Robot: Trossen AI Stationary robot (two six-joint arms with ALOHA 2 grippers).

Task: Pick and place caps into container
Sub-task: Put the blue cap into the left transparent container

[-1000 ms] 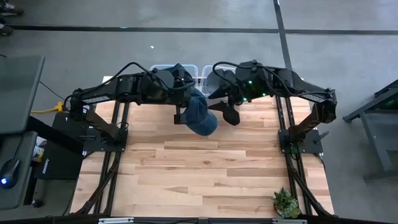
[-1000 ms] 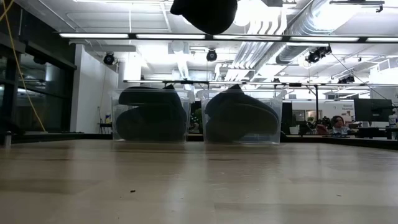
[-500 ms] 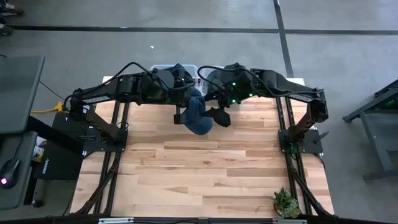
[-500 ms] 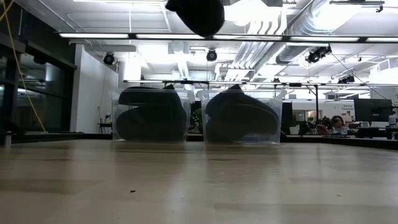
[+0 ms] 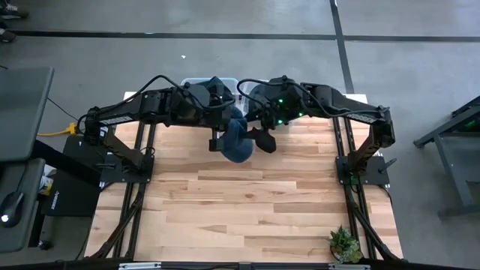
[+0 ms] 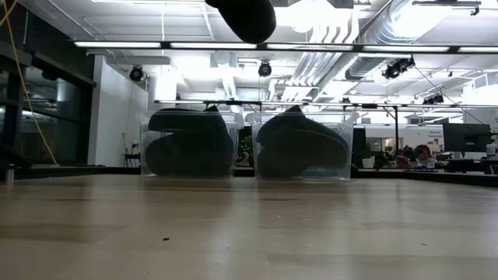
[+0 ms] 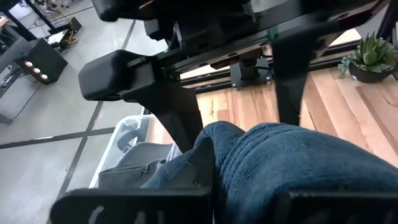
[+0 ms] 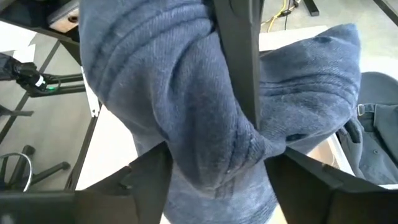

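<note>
The denim-blue cap (image 5: 237, 141) looks light and floppy, folding wherever it is pinched, so bunched crown fabric is probably the surest hold. It hangs in the air between both grippers, near the two clear bins (image 6: 189, 145). The left gripper (image 5: 219, 139) is clamped on its fabric. The right gripper (image 8: 239, 68) presses into the cloth; whether it grips, I cannot tell.

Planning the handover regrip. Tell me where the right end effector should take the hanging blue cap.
Judging by the pose, grip the blue cap at its bunched fabric, coming from the side opposite the left end effector; the right end effector sits there, and the cap's loose crown sags below.
</note>
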